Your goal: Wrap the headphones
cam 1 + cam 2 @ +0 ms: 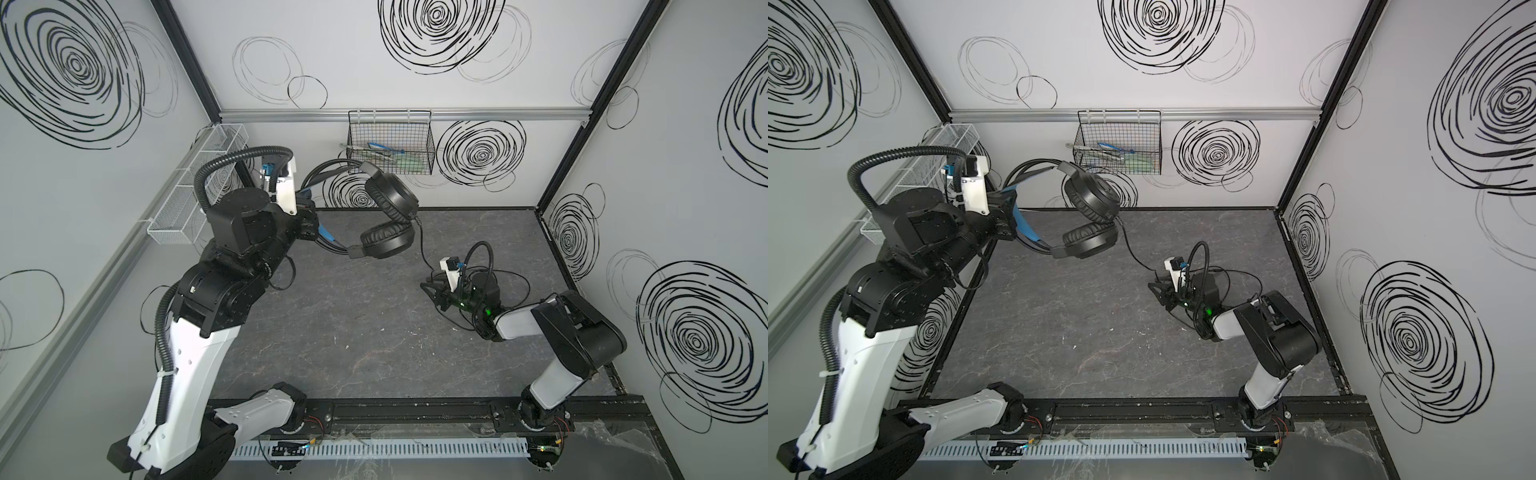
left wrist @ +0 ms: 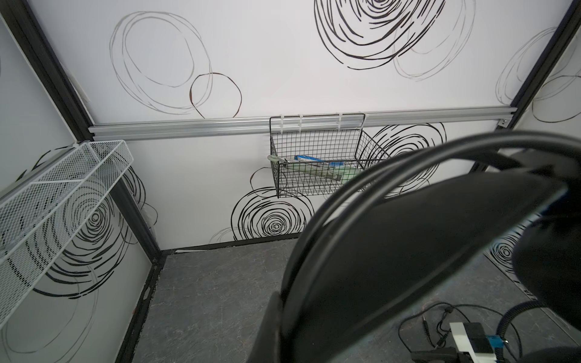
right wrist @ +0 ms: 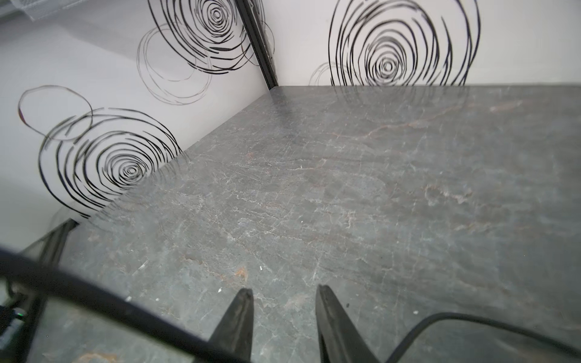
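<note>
The black headphones [image 1: 390, 195] [image 1: 1088, 195] hang in the air at the back left, their two earcups close together. My left gripper [image 1: 309, 220] [image 1: 1007, 216] is shut on the headband beside the blue strap [image 1: 326, 235]; the band [image 2: 393, 235] fills the lower right of the left wrist view. The thin cable [image 1: 420, 245] [image 1: 1133, 257] drops from an earcup to the table by my right gripper [image 1: 434, 296] [image 1: 1158, 293]. That gripper [image 3: 284, 292] sits low over the table, its fingers a narrow gap apart with bare table between the tips. Cable [image 3: 456, 317] runs past both sides.
A black wire basket [image 1: 390, 145] with small items hangs on the back wall. A white mesh basket [image 1: 199, 187] hangs on the left wall beside my left arm. Loose cable loops [image 1: 525, 286] lie behind my right wrist. The arms' base rail [image 1: 374, 409] runs along the front.
</note>
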Controlling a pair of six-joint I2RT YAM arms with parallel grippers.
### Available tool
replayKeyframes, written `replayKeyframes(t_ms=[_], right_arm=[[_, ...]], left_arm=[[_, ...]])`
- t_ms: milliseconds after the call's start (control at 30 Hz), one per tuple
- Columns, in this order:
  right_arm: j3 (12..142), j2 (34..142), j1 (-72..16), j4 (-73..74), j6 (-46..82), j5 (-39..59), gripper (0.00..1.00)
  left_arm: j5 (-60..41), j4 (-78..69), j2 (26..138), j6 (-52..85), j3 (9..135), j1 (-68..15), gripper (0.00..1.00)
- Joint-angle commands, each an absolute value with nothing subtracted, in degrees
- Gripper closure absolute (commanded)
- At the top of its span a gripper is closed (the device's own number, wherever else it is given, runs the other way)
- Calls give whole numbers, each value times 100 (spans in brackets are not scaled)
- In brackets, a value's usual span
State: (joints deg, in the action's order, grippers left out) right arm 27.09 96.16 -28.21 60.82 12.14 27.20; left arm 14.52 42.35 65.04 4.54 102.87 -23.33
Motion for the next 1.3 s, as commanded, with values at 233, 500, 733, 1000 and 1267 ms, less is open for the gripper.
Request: replayKeyframes(t_ms=[233, 500, 733, 1000, 1267], right_arm=[[3058, 8316, -2744, 3974, 881, 804, 100], [3050, 6115, -2755, 2552, 408, -689, 100], [3411, 4717, -3953, 2238, -1217, -2006, 100], [4353, 4699, -5748, 1727, -2400, -2376, 100], [5224, 5941, -6811, 1556, -3262, -2576, 100]], left_arm=[[1632, 3441, 6234, 659, 9988, -2089, 100], [1723, 3038, 5983, 325, 8636, -1697, 100], [1953, 2785, 5676, -102, 7566, -1696, 100], [1397, 2822, 5450, -438, 6885, -2120, 100], [1222, 2551, 5168, -801, 6224, -3548, 100]])
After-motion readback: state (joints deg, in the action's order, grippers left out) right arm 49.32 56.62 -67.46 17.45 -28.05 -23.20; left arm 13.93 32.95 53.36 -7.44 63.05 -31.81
